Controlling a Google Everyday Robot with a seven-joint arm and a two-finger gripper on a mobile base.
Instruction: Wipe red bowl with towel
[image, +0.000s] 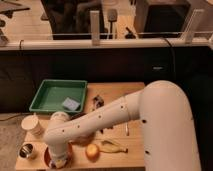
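The red bowl (47, 157) sits at the front left corner of the wooden table, mostly covered by my arm. Only its reddish rim shows. My gripper (58, 158) points down into the bowl at the end of the white arm, which reaches in from the right. A pale patch under the gripper may be the towel; I cannot tell for sure. The round orange fruit (92, 151) lies just right of the bowl.
A small metal cup (27, 150) stands left of the bowl and a white cup (32, 125) behind it. A green tray (59, 95) holding a blue-grey pad (71, 104) is at the back left. A banana peel (113, 146) and a dark object (97, 101) lie mid-table.
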